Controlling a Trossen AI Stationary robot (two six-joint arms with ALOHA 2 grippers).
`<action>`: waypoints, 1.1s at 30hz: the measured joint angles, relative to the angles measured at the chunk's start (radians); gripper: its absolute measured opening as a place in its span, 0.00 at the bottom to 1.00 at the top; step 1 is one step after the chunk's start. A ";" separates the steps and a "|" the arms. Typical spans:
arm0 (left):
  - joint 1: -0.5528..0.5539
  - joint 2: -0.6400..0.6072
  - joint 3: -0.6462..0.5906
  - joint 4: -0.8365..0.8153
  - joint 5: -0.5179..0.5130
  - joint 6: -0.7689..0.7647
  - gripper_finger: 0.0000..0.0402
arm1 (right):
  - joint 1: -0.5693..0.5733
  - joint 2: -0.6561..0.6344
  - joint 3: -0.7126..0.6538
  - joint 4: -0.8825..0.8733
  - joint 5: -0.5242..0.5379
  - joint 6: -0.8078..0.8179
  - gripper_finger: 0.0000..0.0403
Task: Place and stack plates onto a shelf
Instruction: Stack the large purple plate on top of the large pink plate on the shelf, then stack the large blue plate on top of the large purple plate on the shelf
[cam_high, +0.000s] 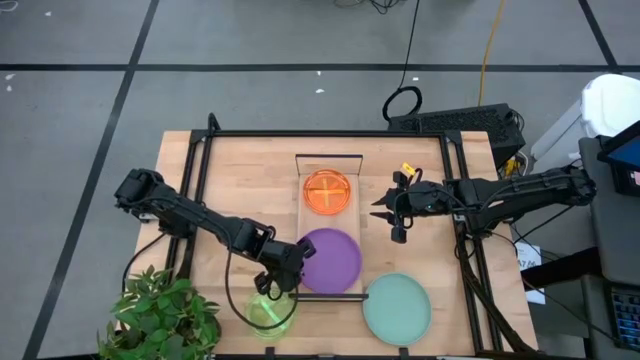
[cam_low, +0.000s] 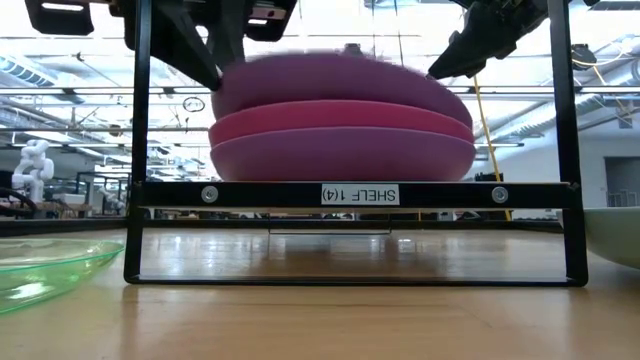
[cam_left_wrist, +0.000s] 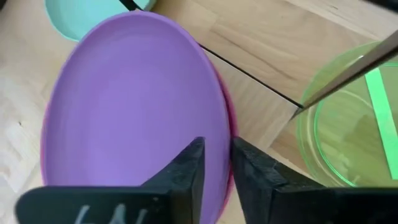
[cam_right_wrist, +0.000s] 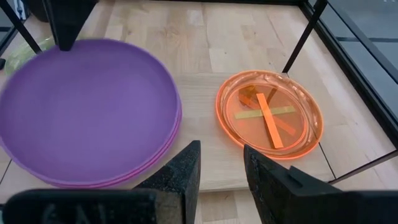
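Tabletop (cam_high: 230, 170): I see a light wooden top inside a black frame, carrying everything below.
Shelf (cam_high: 330, 160): a long narrow wood board running down the middle of the tabletop; in the low view its black front bar carries a white label that I read mirrored, "SHELF (4)".
Plate stack (cam_high: 332, 260): on the near half of the shelf; from the low view I count purple on top, magenta in the middle and purple at the bottom.
Teal plate (cam_high: 397, 307): flat on the tabletop, just beside the stack at the shelf's near right corner.
Orange plate (cam_high: 328, 191): translucent, on the far half of the shelf, apart from the stack; crossed strips show through it.
Green plate (cam_high: 270, 312): translucent, on the tabletop left of the shelf's near end, close to a potted plant (cam_high: 160, 318).
Left end effector (cam_high: 283, 272): at the stack's left rim; my wrist view shows the fingers close together, with the top purple plate's edge running into the narrow gap, opening to let go of it.
Right end effector (cam_high: 385, 216): hanging right of the shelf between orange plate and stack, fingers parted, holding nothing.
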 joint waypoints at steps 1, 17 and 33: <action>0.000 0.000 0.000 -0.002 0.000 -0.007 0.23 | 0.000 0.000 0.000 -0.001 0.000 0.000 0.26; -0.006 0.000 0.000 -0.012 -0.032 -0.122 0.27 | 0.000 0.000 0.000 -0.026 0.000 0.000 0.26; -0.009 -0.047 0.000 -0.064 -0.127 -0.237 0.27 | 0.115 -0.001 0.005 -0.043 -0.058 0.175 0.26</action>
